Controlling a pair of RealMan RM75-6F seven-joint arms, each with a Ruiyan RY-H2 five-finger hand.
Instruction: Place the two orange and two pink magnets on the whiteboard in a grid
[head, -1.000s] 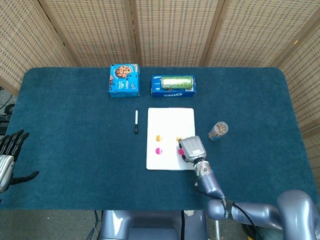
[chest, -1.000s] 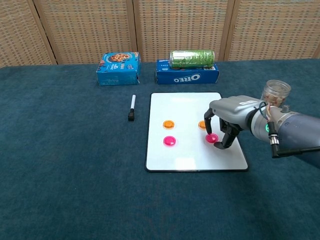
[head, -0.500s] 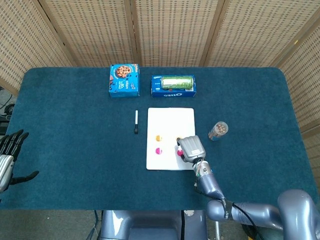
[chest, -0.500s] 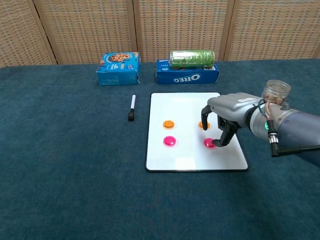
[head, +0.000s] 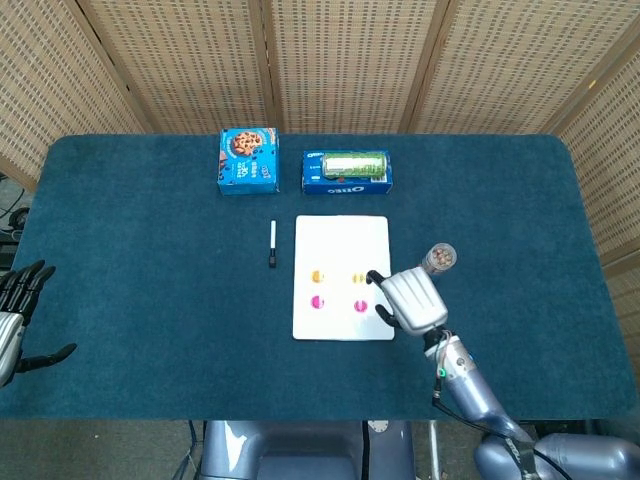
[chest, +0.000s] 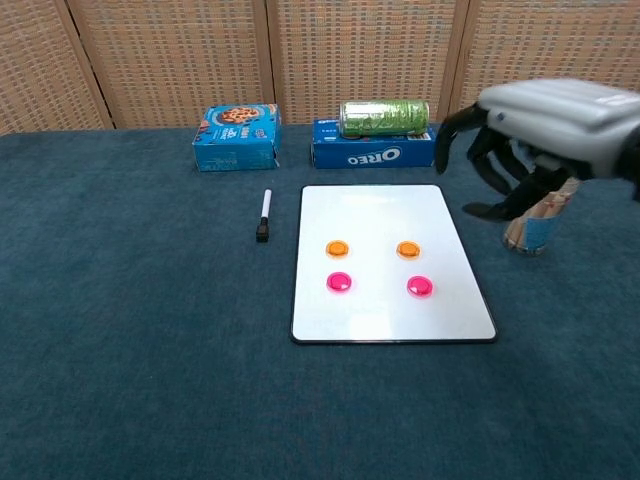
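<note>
Now the right hand (chest: 545, 125) hangs raised, fingers apart, empty; left of and below it the whiteboard (chest: 380, 205) carries two orange magnets (chest: 338, 248) above two pink magnets (chest: 339, 282). Left hand (head: 15, 310) lies released.

Right hand (chest: 545, 120): silver-grey shell on the back, black fingers. Right arm (head: 470, 385) glossy grey-blue, small green light at wrist. Left hand (head: 18, 315): black fingers, grey palm.
</note>
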